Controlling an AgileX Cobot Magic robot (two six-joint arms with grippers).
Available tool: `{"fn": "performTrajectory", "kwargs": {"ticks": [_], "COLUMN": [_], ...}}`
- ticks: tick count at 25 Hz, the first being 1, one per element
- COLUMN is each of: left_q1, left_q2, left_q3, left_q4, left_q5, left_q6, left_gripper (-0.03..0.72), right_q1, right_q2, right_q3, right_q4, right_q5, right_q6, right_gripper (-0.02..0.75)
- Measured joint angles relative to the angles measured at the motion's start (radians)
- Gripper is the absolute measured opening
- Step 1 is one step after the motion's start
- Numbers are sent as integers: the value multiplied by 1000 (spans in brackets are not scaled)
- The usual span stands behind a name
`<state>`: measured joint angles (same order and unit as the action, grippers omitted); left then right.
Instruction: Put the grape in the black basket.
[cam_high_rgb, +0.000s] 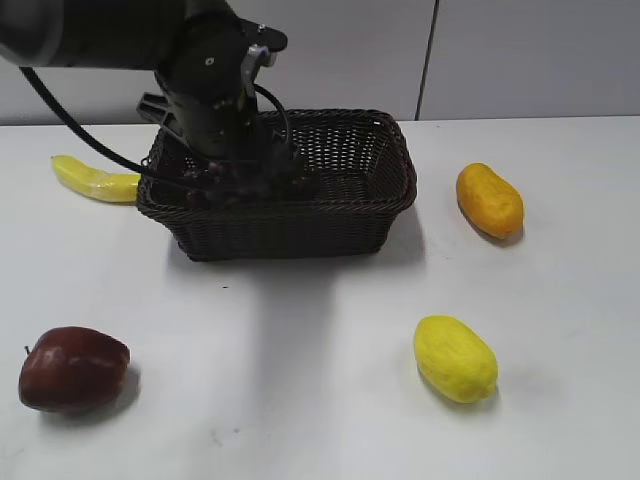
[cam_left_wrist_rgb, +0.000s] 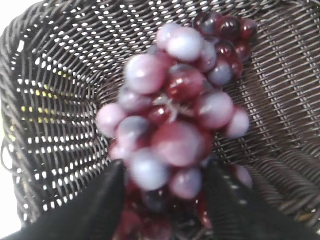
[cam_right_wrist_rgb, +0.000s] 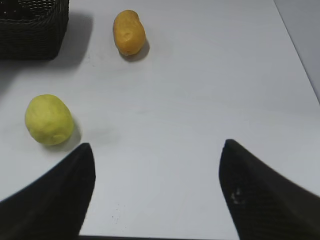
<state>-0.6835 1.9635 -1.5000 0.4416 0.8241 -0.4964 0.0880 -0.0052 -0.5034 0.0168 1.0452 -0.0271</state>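
The grape (cam_left_wrist_rgb: 175, 115), a bunch of dark red and purple berries, lies loose under my left gripper's (cam_left_wrist_rgb: 165, 175) two open black fingers, inside the black basket (cam_left_wrist_rgb: 55, 100), on its woven floor. In the exterior view the left arm reaches down into the left half of the black basket (cam_high_rgb: 300, 225). There the grape (cam_high_rgb: 235, 182) shows just behind the near rim, under my left gripper (cam_high_rgb: 240, 170). My right gripper (cam_right_wrist_rgb: 157, 155) is open and empty above bare table. It is out of the exterior view.
A yellow banana (cam_high_rgb: 95, 180) lies left of the basket and a dark red apple (cam_high_rgb: 72, 368) at front left. A yellow fruit (cam_high_rgb: 455, 357) (cam_right_wrist_rgb: 48, 120) lies at front right, an orange fruit (cam_high_rgb: 489, 200) (cam_right_wrist_rgb: 129, 32) right of the basket (cam_right_wrist_rgb: 30, 30).
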Motion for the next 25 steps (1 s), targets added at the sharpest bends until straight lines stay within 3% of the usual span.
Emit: {"fn": "performTrajectory", "kwargs": {"ticks": [5,10,15,19,25], "left_q1": [0,38,165,285,441], "left_q2": [-26,-40,-44,-66,-100], "left_q3": [-135,-355,-506,-513,-475], "left_q4": [-4,-55,-196,-295,-318], "left_q5": [104,288,376,391,392], "left_q6": [67,241,368,390,404], "left_gripper": [588,579,573,566,565], "right_q1": [0,0,0,0,0], "right_q2": [0,0,0,0,0], "right_q3": [0,0,0,0,0], "right_q4": [0,0,0,0,0], "right_q5": [0,0,0,0,0], "right_q6": [0,0,0,0,0], "right_gripper": [585,585,585,585,585]}}
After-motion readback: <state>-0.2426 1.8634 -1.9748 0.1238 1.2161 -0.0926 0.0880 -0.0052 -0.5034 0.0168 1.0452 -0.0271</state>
